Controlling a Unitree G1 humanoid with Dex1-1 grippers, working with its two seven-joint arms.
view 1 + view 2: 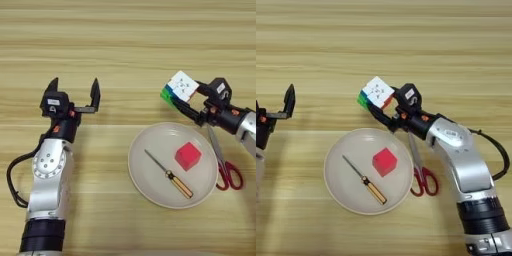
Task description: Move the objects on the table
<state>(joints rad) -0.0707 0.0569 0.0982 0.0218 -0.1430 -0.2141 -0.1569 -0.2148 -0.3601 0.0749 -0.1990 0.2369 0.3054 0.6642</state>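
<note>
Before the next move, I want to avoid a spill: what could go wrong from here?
The right hand holds the puzzle cube tilted, near its fingertips; it might slip and fall. If it drops toward the plate, it could knock the red block or the screwdriver. The scissors lie right under that arm and could be swept aside.

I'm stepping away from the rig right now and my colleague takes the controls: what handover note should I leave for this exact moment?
Right gripper: shut on the puzzle cube, held tilted beyond the plate's far rim.
Left gripper: open, holding nothing, parked at the table's left side.
Plate: holds a red block and a screwdriver.
Scissors: flat on the table, beside the plate's right rim, under the right arm.
Done: cube grasped.
Left: cube not yet set down; scissors untouched. The cube's destination cannot be told.
</note>
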